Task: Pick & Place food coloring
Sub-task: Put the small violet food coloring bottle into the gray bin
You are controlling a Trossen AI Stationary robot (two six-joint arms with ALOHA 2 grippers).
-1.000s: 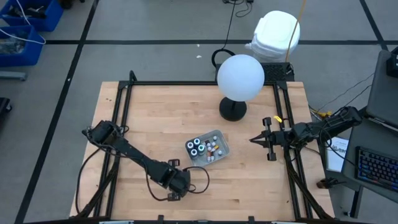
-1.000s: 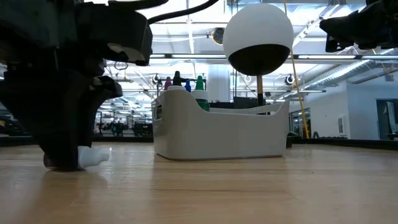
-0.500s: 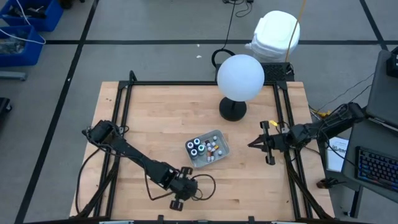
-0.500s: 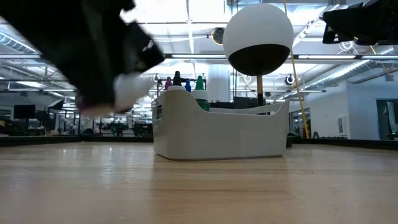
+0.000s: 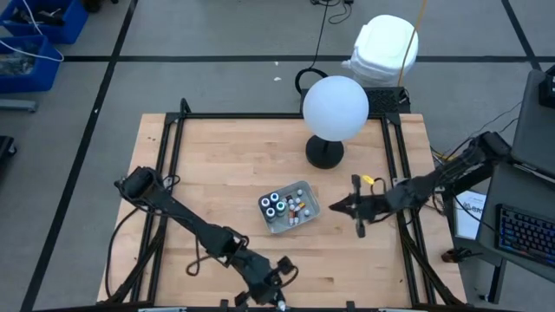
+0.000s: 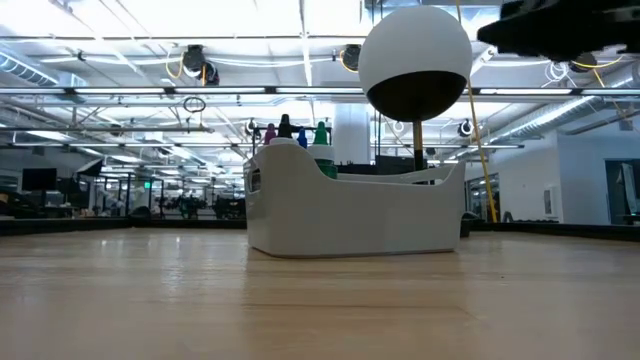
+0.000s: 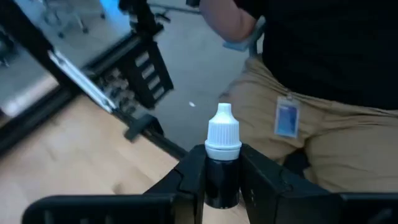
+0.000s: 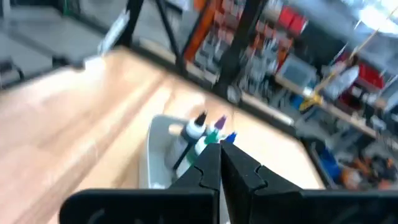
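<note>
A food coloring bottle (image 7: 222, 163), dark-bodied with a white dropper cap, was seen clamped between the jaws of the left gripper (image 7: 222, 186), cap pointing away from the wrist. In the high view the left gripper (image 5: 276, 293) was placed at the front edge of the bench (image 5: 217, 165), well in front of the tray (image 5: 309, 192). The remaining food coloring bottles (image 5: 286, 207) were observed inside the tray, which was set near the middle of the bench; four dark ones with ringed tops were grouped at its left end and smaller whitish, red and yellow ones at its right. The right gripper (image 5: 334, 208) was held just to the right of the tray, jaws pressed together and empty. A white globe lamp (image 5: 335, 109) was noted behind the tray. Beyond the held bottle, a person in tan trousers (image 7: 311, 134) was recorded.
</note>
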